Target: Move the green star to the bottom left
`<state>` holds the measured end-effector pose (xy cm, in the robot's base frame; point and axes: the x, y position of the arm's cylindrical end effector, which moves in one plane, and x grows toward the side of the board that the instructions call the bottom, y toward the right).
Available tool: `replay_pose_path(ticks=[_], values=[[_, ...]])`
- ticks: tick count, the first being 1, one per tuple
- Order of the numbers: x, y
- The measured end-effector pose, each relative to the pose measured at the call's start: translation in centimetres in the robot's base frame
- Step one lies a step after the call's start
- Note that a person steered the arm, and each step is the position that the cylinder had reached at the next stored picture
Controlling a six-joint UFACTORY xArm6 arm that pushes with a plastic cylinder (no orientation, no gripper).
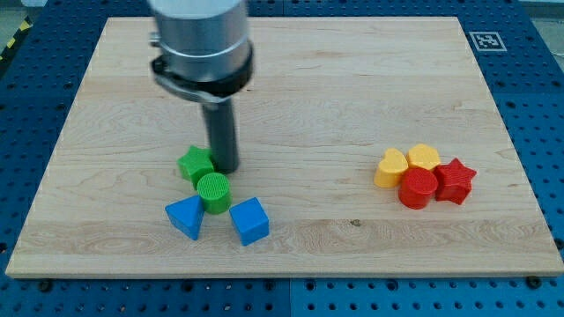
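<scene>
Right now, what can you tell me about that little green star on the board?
The green star is a small chunky block with blunt points, matte like plastic, lying flat on the wooden board in its lower-left part. My tip stands right against its right side, as far as the view shows. Just below it sits a green cylinder, touching or nearly touching it. Two blue blocks lie further down, apart from it. Part of its right edge is hidden behind the rod.

A single camera looks down at a slant from beyond the board's bottom edge, facing its top edge. It stands far enough to take in all four corners, with a strip of blue pegboard table around them.
</scene>
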<state>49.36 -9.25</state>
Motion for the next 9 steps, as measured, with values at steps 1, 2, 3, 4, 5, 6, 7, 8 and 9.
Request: replay_pose_path(ticks=[1,2,3,4,5,6,7,8,9], values=[[0.0,-4.7],[0.0,-8.2],[0.0,-8.6],[0.0,-8.6],[-0.8,-8.7],[-2.1,-9.8],[-2.0,-10.7],[-0.2,-10.7],[2.1,-10.7]])
